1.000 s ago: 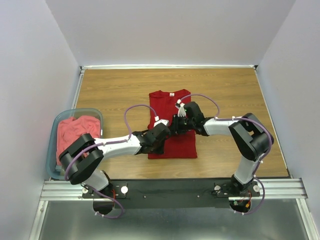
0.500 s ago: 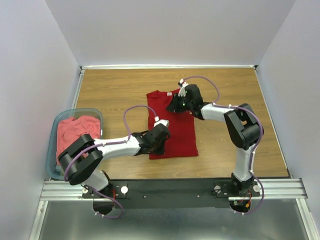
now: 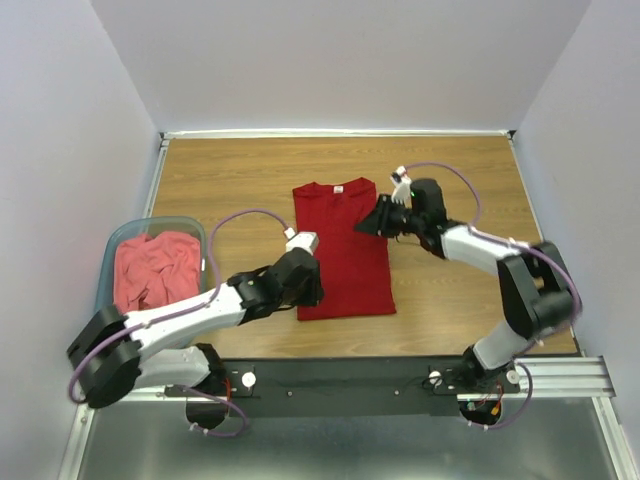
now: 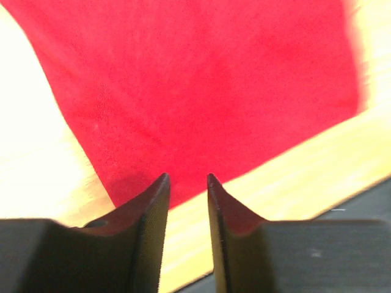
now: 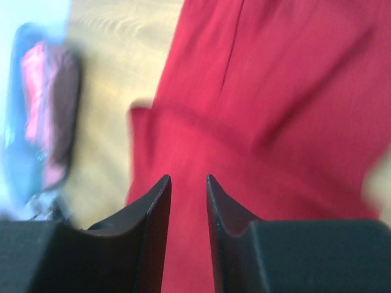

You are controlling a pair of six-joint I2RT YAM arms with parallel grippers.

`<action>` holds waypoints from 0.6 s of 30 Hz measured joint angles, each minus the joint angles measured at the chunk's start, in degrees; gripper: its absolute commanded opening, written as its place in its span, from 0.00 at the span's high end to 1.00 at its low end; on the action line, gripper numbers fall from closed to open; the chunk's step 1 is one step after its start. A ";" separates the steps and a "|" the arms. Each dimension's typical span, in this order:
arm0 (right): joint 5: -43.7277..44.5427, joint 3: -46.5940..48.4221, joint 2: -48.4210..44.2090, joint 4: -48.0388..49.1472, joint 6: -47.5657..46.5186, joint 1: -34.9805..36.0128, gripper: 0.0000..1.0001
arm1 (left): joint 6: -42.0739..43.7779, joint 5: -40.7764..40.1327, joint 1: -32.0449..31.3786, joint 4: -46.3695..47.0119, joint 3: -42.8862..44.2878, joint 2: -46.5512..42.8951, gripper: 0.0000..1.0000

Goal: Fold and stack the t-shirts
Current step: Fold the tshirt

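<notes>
Red t-shirt [image 3: 342, 250] lay flat in middle of table [image 3: 480, 290], long axis near-to-far. L hand [image 4: 186, 178] was at its near-left corner, R hand [image 5: 187, 178] at far-right edge; both a bit open, w/ nothing held.

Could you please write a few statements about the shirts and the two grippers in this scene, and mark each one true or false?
1. The red shirt lies flat on the wooden table, folded into a narrow strip. True.
2. The pink shirt lies on the table beside the red one. False: it sits bunched in the blue tub at the left.
3. The right gripper holds the red shirt up off the table. False: its jaws stand slightly apart with nothing between them.
4. The left gripper is at the red shirt's near left corner. True.
5. The red shirt's white label points toward the arms' bases. False: it is at the far end.
</notes>
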 measured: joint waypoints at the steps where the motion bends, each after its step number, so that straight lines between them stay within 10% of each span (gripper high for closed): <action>1: -1.09 -2.69 -3.28 -0.28 0.70 -0.48 0.60 | -0.63 -0.57 0.07 -0.09 0.00 -3.37 0.57; 10: -9.46 -27.56 -26.73 -2.78 5.20 -1.18 0.57 | -4.11 -0.35 3.21 -0.42 -4.11 -11.04 0.58; 18: 2.16 -30.36 -41.64 -23.34 5.90 -1.18 0.45 | -5.25 -0.24 4.59 -5.79 -4.59 -13.03 0.45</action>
